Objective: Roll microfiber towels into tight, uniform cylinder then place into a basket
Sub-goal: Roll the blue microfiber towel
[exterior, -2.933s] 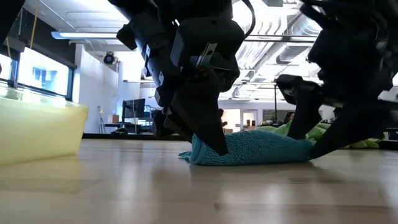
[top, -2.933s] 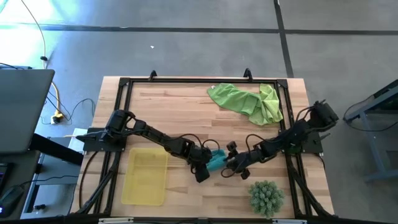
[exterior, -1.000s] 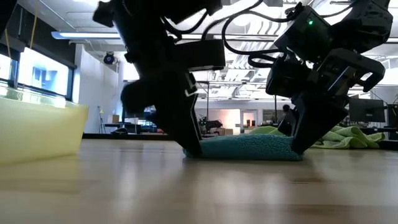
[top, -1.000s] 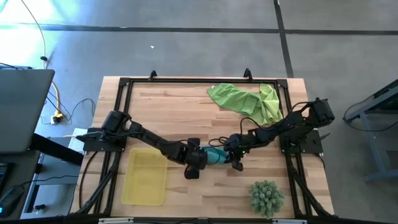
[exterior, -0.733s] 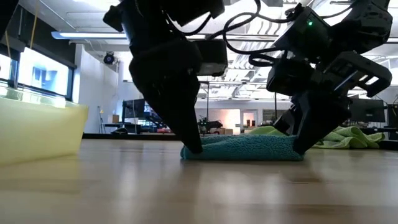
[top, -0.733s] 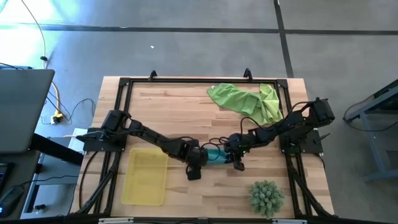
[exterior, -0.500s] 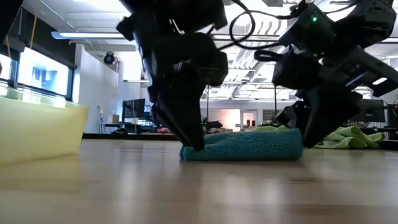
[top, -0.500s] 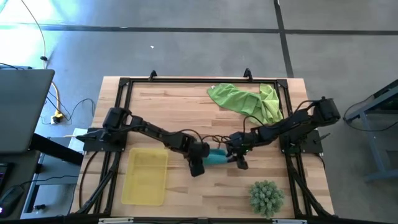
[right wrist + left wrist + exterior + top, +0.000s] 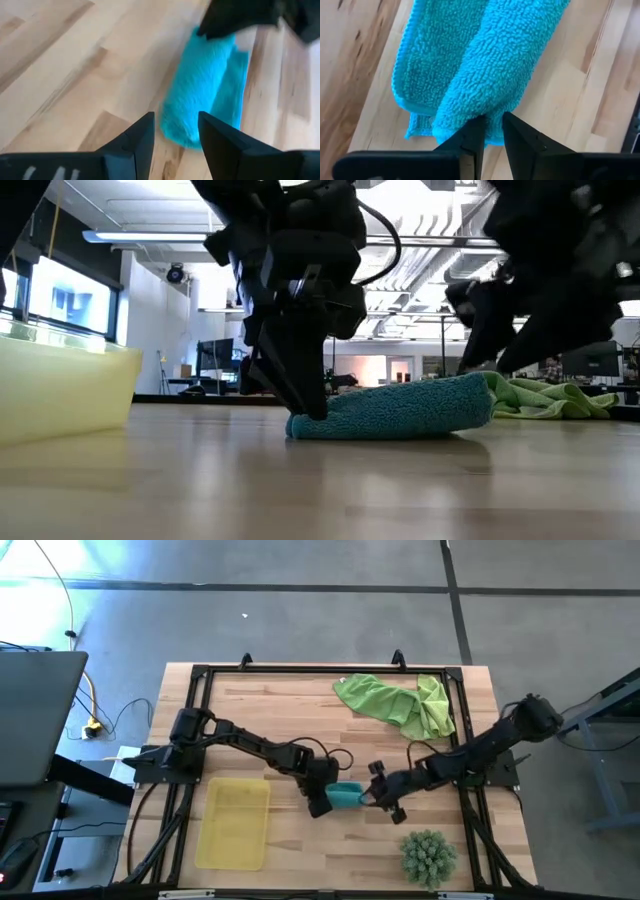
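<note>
Your plant (image 9: 428, 856) sits at the counter's (image 9: 300, 850) near edge | basket (image 9: 233, 823) lies near-left | rolled teal towel (image 9: 346, 794) lies mid-counter beside the basket | left end effector (image 9: 319, 802) pinches its end, fingers nearly together | right end effector (image 9: 385, 802) stands parted just off the other end, gripping nothing | green towels (image 9: 395, 703) heaped far right.

Wooden table (image 9: 280, 710), teal towel (image 9: 348, 795), green towels (image 9: 395, 703), yellow basket (image 9: 235, 823), spiky plant (image 9: 428, 857)

teal towel (image 9: 346, 795) lies rolled (loosely) mid-table; green towels (image 9: 397, 705) crumpled at far edge; yellow basket (image 9: 234, 823) near left.
</note>
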{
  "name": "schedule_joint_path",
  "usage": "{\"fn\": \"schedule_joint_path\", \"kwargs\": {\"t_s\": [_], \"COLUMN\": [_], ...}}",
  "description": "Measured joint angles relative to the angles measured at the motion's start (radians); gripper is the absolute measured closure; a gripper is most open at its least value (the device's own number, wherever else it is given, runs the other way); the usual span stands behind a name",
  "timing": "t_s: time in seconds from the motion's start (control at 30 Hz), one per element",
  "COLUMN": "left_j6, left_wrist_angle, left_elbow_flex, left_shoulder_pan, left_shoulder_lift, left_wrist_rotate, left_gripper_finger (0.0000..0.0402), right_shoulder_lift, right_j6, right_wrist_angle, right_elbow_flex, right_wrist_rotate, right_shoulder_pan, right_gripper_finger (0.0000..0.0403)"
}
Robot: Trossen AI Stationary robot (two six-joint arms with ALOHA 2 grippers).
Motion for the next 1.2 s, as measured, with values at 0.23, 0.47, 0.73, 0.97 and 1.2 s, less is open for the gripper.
{"fn": "schedule_joint_path", "kwargs": {"t_s": [0.23, 0.47, 0.73, 0.97, 1.2], "left_j6": [-0.049, -0.059, -0.059, -0.014, 0.054], "left_wrist_angle": [0.033, 0.044, 0.089, 0.123, 0.086], "left_elbow_flex": [-0.001, 0.000, 0.000, -0.001, -0.003], "left_shoulder_pan": [0.029, 0.030, 0.028, 0.026, 0.026], "left_shoulder_lift": [0.033, 0.042, 0.045, 0.043, 0.005], "left_wrist_rotate": [0.103, 0.119, 0.132, 0.131, 0.108], "left_gripper_finger": [0.0342, 0.0342, 0.0342, 0.0342, 0.0341], "right_shoulder_lift": [0.057, 0.150, 0.202, 0.229, 0.227], "right_j6": [-0.141, -0.147, -0.140, -0.034, 0.124], "right_wrist_angle": [0.123, 0.198, 0.189, 0.139, 0.087], "right_elbow_flex": [0.002, 0.002, 0.003, 0.007, 0.009], "right_wrist_rotate": [0.168, 0.155, 0.183, 0.168, 0.100], "right_shoulder_pan": [0.120, 0.091, 0.022, 0.001, -0.016], "right_gripper_finger": [0.0258, 0.0258, 0.0258, 0.0269, 0.0363]}}
